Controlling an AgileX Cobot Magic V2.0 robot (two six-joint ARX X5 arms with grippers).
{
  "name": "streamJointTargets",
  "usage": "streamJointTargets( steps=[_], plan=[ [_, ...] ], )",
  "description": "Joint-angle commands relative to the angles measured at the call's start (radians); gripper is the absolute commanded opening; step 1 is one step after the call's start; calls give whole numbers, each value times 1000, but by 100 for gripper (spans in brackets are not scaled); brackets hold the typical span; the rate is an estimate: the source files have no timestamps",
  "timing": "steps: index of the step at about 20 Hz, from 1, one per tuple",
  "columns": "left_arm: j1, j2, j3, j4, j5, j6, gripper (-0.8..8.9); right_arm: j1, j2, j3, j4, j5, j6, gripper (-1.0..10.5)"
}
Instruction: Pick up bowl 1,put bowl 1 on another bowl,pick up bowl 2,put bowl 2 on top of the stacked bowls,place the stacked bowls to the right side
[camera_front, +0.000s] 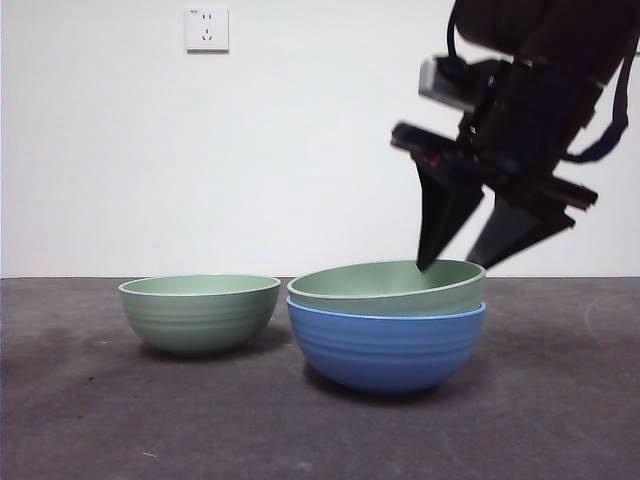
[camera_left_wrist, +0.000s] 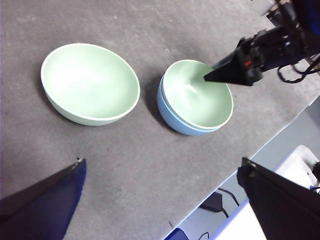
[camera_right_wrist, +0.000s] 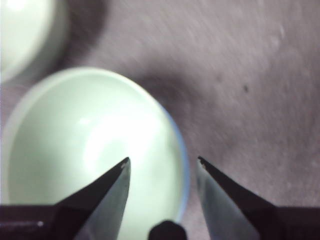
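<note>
Bowl 1 (camera_front: 390, 285), pale green, nested in the blue bowl (camera_front: 386, 347) right of centre on the dark grey table (camera_front: 80, 420), only its rim band rising above the blue rim. Bowl 2 (camera_front: 200, 312), also pale green, alone to the left of that pair, near it but not touching. Right gripper (camera_front: 462, 260) down from the upper right on a big dark arm, jaws spread, one tip just inside bowl 1's far right rim, the other outside and a little higher; contact with the rim not clear. White wall socket (camera_front: 207, 29) high on the pale wall behind.

Left wrist view: left gripper (camera_left_wrist: 162, 167) high over the table (camera_left_wrist: 150, 30), its two jaws wide apart with nothing between them. Bowl 2 (camera_left_wrist: 90, 82) and the nested pair side by side, a strip of bare table between. Bowl 1 (camera_left_wrist: 197, 95) seated inside the blue bowl (camera_left_wrist: 172, 117), of which only a crescent showed. One pointed black tip of the right gripper (camera_left_wrist: 215, 76) over bowl 1's hollow.

Right wrist view, blurred: right gripper (camera_right_wrist: 162, 162) with jaws parted, straddling the rim of bowl 1 (camera_right_wrist: 85, 150), one jaw over the hollow and the other over the table (camera_right_wrist: 250, 75). Thin edge of the blue bowl (camera_right_wrist: 184, 160) beside that rim. Part of bowl 2 (camera_right_wrist: 25, 35) at the corner.
</note>
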Motion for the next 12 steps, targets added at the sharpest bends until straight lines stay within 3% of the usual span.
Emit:
streamJointTargets(
  steps=[1, 5, 12],
  plan=[
    [-9, 43, 1, 17, -13, -2, 543, 3, -68, 8, 4, 0, -5, 221],
    [-45, 149, 1, 85, -111, -10, 543, 0, -251, 16, -23, 7, -5, 221],
    [-152, 465, 1, 441, -269, -208, 534, 0, -542, 16, -194, 7, -5, 220]
  ],
)
